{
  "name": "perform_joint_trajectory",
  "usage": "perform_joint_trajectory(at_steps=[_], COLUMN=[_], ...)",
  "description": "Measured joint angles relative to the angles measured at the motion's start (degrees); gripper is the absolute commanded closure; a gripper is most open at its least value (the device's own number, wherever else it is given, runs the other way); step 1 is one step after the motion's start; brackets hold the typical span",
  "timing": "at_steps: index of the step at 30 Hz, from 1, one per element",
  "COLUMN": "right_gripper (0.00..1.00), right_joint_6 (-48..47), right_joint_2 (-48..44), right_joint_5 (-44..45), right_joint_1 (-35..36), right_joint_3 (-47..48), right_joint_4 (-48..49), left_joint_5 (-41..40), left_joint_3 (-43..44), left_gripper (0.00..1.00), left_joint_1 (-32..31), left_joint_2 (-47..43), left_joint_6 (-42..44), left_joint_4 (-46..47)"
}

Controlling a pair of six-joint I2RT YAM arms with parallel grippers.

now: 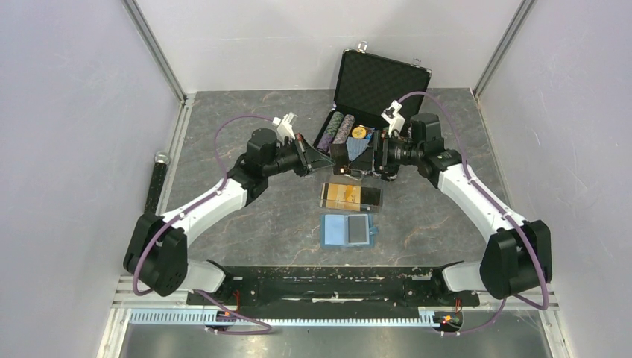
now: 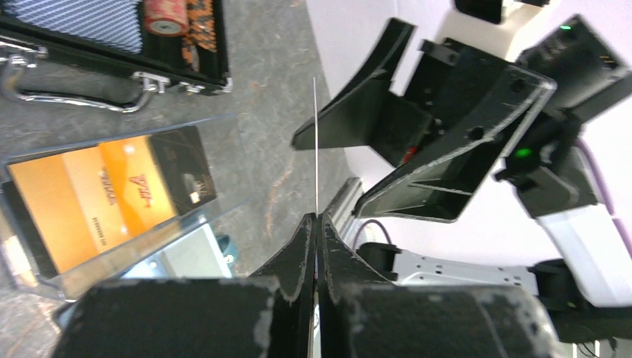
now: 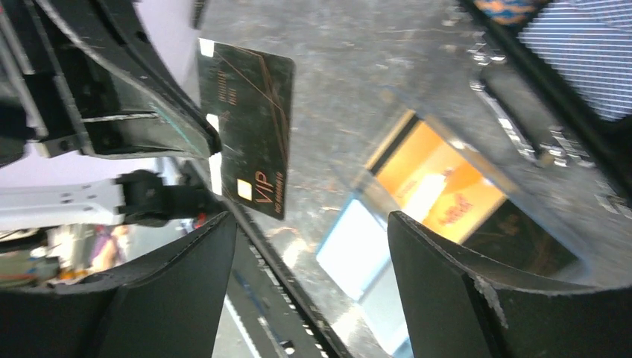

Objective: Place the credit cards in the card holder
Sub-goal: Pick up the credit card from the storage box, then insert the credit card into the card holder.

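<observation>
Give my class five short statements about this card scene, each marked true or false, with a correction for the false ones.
1. The left fingers are shut on the black card. True.
2. The right fingers grip that card too. False: they stand open, clear of it.
3. The card holder lies open on the table. True.
4. The orange card sits inside the card holder. False: it lies in the clear tray, apart from the holder.
5. The black case is closed. False: its lid stands open.
</observation>
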Motion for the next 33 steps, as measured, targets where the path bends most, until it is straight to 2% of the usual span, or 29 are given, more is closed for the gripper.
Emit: perform_joint_trajectory(at_steps=[2, 5, 8, 12, 15, 20, 22, 24, 33], right_gripper=[0.29, 0.39, 0.57, 0.75, 0.98, 1.0, 1.0, 1.0, 1.0], right_joint_6=[3.7, 9.4, 15.8, 23.8, 28.5, 33.0, 33.0, 31.2, 15.0], right_joint_2=[0.0, 0.0, 0.1, 0.1, 0.1, 0.2, 0.2, 0.2, -2.5], right_joint_5=[-3.7, -7.9, -11.3, -14.4, -15.7, -17.4, -17.5, -17.3, -10.2], right_joint_1=[0.0, 0.0, 0.0, 0.0, 0.0, -0.1, -0.1, -0.1, -0.1], right_joint_3=[-2.0, -4.8, -7.3, -10.1, -11.5, -13.0, -13.5, -13.6, -15.3], right_joint_4=[4.9, 12.5, 20.9, 31.4, 37.8, 44.4, 44.8, 42.9, 20.3], left_joint_5=[1.1, 2.8, 3.8, 4.4, 5.1, 5.4, 5.4, 5.4, 4.2], left_joint_3=[-0.3, -0.3, -0.4, -1.6, -2.4, -2.9, -3.3, -4.1, -11.9], left_gripper=[0.98, 0.98, 0.98, 0.98, 0.92, 0.71, 0.67, 0.66, 0.67], left_joint_1=[0.0, 0.0, 0.0, 0.0, 0.0, 0.0, 0.0, 0.0, -0.7], left_joint_2=[-0.9, -2.0, -2.7, -3.2, -3.2, -3.2, -3.2, -3.2, -3.5], left_joint_6=[-1.3, -2.7, -3.4, -4.6, -5.2, -5.4, -5.6, -5.6, -5.6], left_joint_4=[1.4, 3.7, 5.6, 7.0, 7.1, 7.3, 7.3, 7.2, 2.6])
